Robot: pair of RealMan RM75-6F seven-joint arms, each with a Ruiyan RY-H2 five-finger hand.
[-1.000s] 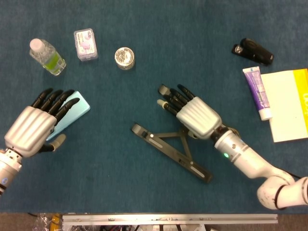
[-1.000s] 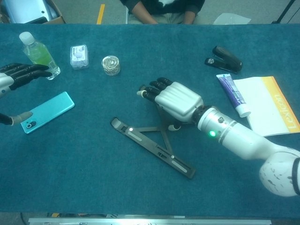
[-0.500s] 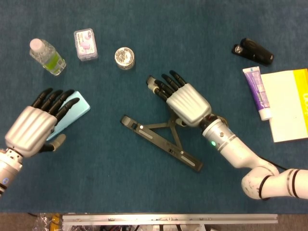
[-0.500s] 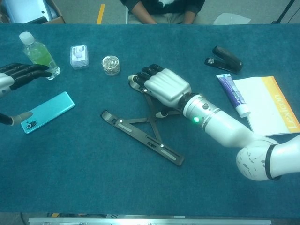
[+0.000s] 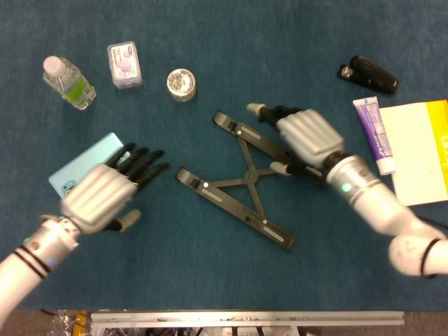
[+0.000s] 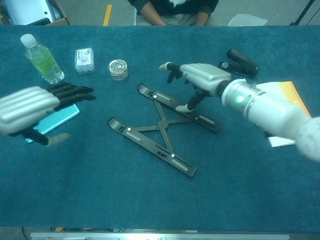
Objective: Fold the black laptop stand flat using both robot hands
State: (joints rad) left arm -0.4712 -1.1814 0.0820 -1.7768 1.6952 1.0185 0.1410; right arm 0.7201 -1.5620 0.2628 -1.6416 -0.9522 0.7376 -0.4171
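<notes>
The black laptop stand point(image 5: 250, 178) point(image 6: 161, 122) lies on the blue table, spread into an X with two long bars crossed by thin struts. My right hand point(image 5: 304, 136) point(image 6: 200, 75) hovers over the right end of the far bar, fingers bent down and apart, its thumb tip close to or touching that bar. It grips nothing that I can see. My left hand point(image 5: 105, 192) point(image 6: 30, 107) is motion-blurred, with fingers stretched toward the stand's near bar and a gap between them. It is empty.
A turquoise phone point(image 5: 77, 168) point(image 6: 62, 116) lies partly under my left hand. A water bottle point(image 5: 68, 82), a small plastic box point(image 5: 124, 65) and a round tin point(image 5: 181, 84) stand at the back left. A stapler point(image 5: 367, 74), a tube point(image 5: 373, 133) and a booklet point(image 5: 420, 150) sit at the right.
The stand shifted a little to the back left, still spread into an X. My right hand drew back to the right; my left hand moved right, still partly over the phone.
</notes>
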